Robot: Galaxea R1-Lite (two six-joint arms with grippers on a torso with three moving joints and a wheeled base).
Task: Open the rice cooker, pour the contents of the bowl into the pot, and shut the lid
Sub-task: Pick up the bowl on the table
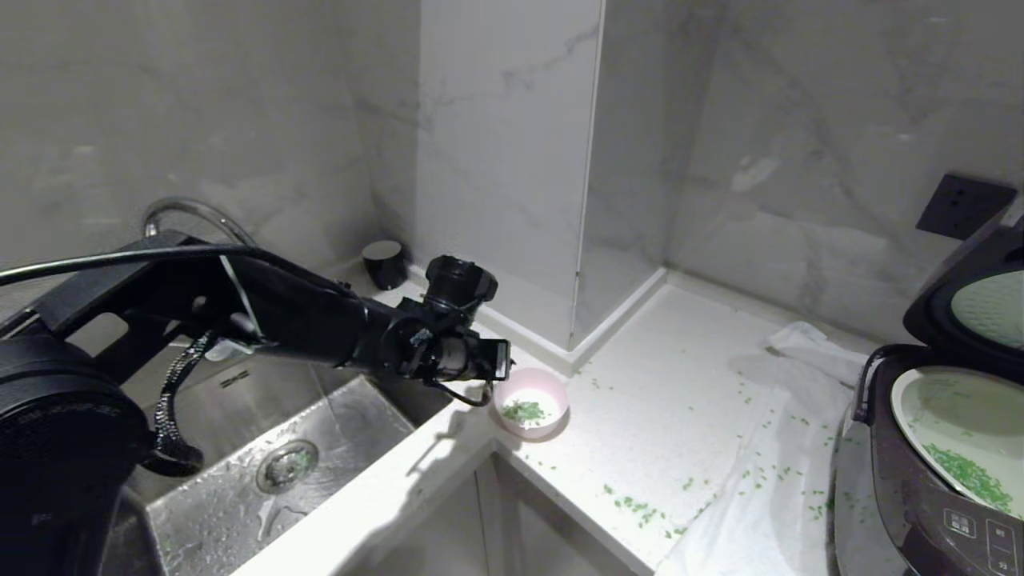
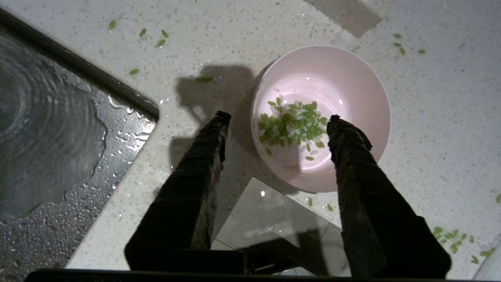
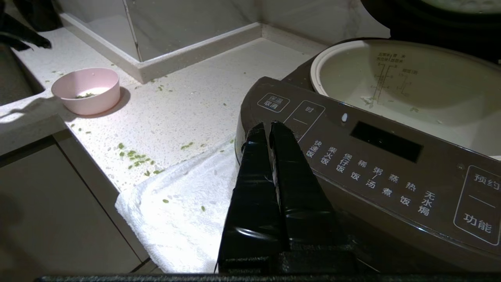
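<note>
Steel sink (image 1: 240, 448) beside pink bowl (image 1: 530, 402), green bits (image 1: 640, 506) strewn

- Rice cooker (image 3: 375, 168) front panel, white labels: 保温/取消, 时, 预约, 功能.
- Same panel, menu row: 快速饭, 柴火饭, 煲仔饭, 稀饭, 粥/汤, 蒸煮, 热饭, 无水焗.

A home kitchen. A pale speckled stone surface (image 1: 664, 384) runs into a corner of grey-veined marble walls (image 1: 512, 120). On the left, a wet steel sink (image 1: 264, 472) with a drain and a curved tap (image 1: 196, 212) is set into it. On the right, a rice cooker (image 1: 920, 488) stands open on a white cloth (image 1: 752, 512), below a dark wall socket (image 1: 964, 206). Cupboard fronts (image 3: 58, 203) sit under the near edge.
</note>
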